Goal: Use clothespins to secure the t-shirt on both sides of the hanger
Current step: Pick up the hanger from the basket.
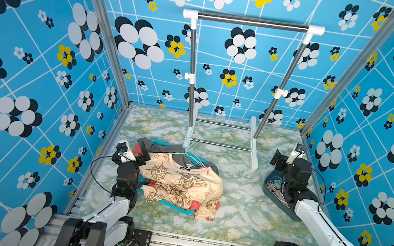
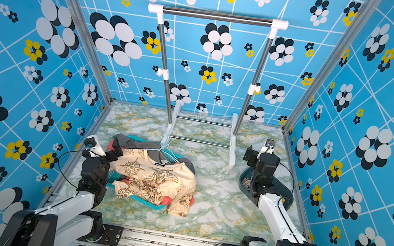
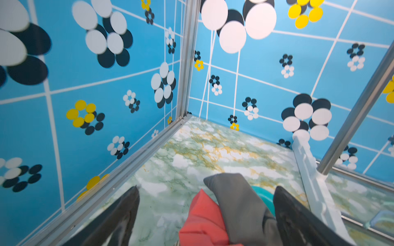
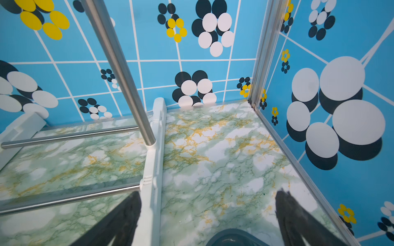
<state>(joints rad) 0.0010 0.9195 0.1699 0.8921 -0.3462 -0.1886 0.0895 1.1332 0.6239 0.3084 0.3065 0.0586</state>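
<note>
Clothes rack (image 1: 253,21) stands at the back of the tabletop (image 1: 242,216), its white foot between the teal basket (image 1: 171,207) and the dark tray (image 1: 266,190). Cream t-shirt (image 1: 181,180) is heaped over the basket, pale blue wire hanger (image 1: 189,152) at its collar. Left gripper (image 1: 146,153) is wide, nothing held, at the basket's far-left corner over grey cloth (image 3: 238,202). Clothespins (image 1: 273,187) lie in the tray, mostly hidden by the right arm. Right gripper (image 1: 278,161) is wide and empty, above the tray's far edge, clear of the pins.
</note>
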